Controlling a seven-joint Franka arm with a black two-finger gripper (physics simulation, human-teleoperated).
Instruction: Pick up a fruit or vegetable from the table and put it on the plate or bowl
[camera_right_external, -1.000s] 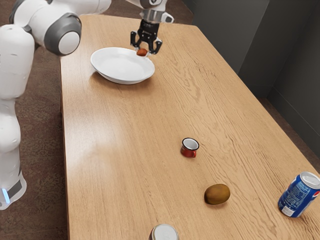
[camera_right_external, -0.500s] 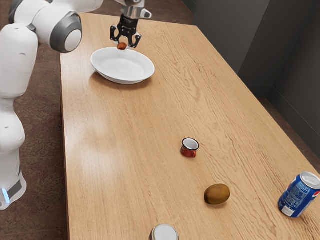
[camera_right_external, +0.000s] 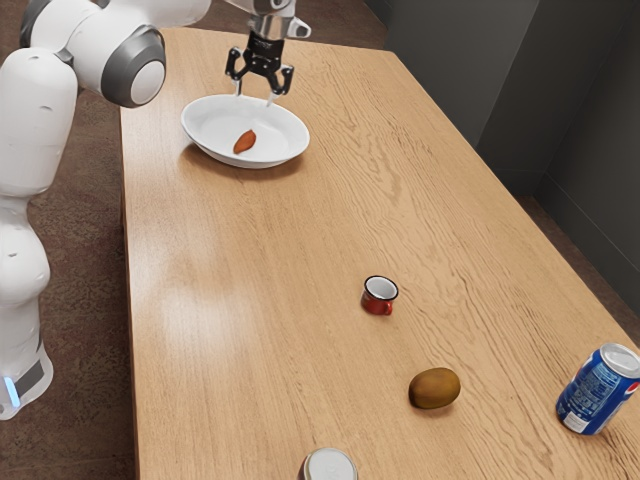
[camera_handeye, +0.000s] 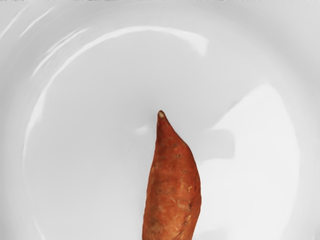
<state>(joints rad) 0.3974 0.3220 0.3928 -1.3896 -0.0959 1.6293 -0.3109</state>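
Hovering open-jawed and empty, the black two-finger tool (camera_right_external: 254, 93) hangs straight above the tapered orange sweet potato (camera_right_external: 244, 141) in the white plate (camera_right_external: 281, 127).

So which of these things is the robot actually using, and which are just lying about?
In the job: sweet potato, lying in the white plate; open gripper above it.
Just lying about: red mug, kiwi, blue soda can, silver-topped can.

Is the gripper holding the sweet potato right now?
No, the sweet potato lies in the white plate, and the open gripper hangs above it.
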